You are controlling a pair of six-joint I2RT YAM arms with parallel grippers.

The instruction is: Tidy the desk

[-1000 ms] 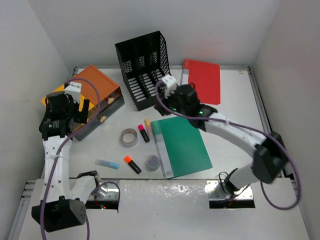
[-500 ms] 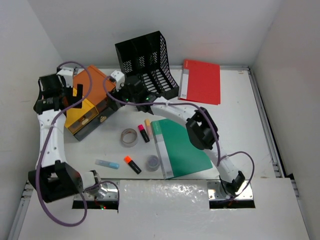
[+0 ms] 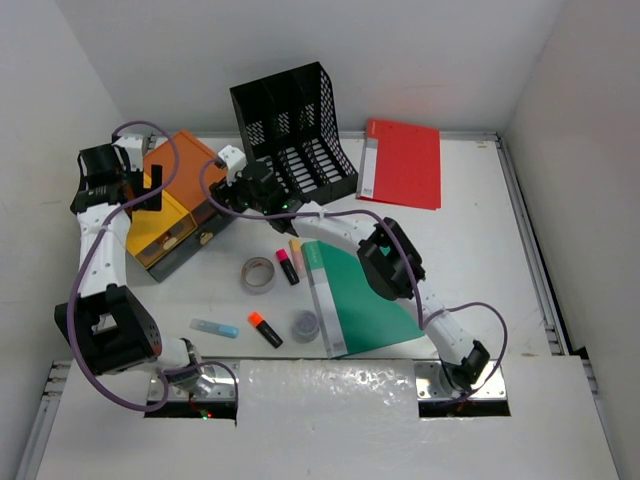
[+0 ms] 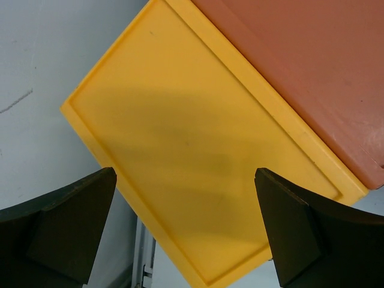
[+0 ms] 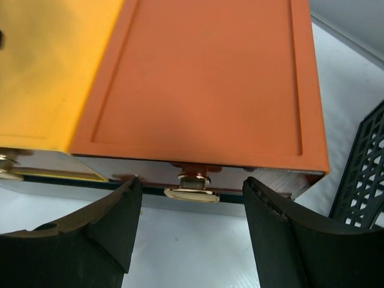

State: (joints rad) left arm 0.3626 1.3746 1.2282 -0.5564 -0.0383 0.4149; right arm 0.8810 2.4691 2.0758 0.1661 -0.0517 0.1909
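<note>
While spread wide above desk point(image 5: 186, 246), frames brass drawer pull point(image 5: 192, 193) (right gripper point(image 5: 192, 183)) and yellow box top point(image 4: 174, 120) (left gripper point(image 4: 185, 174)); pull outside left wrist view.

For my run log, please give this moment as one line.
left gripper: open, above yellow drawer-box top | right gripper: open, at brass drawer handle, not gripping

The left arm point(image 3: 97, 262) and the right arm point(image 3: 335, 223) are both made of smooth white tubes joined by chunky round black joints point(image 3: 392, 258). A thin purple cable point(image 3: 502, 338) loops loosely along each arm. A little white box point(image 3: 232, 157) sits by each wrist. The left gripper point(image 4: 186, 231) and the right gripper point(image 5: 192, 222) have thick, dark, wedge-shaped fingers point(image 5: 288, 240).
</note>
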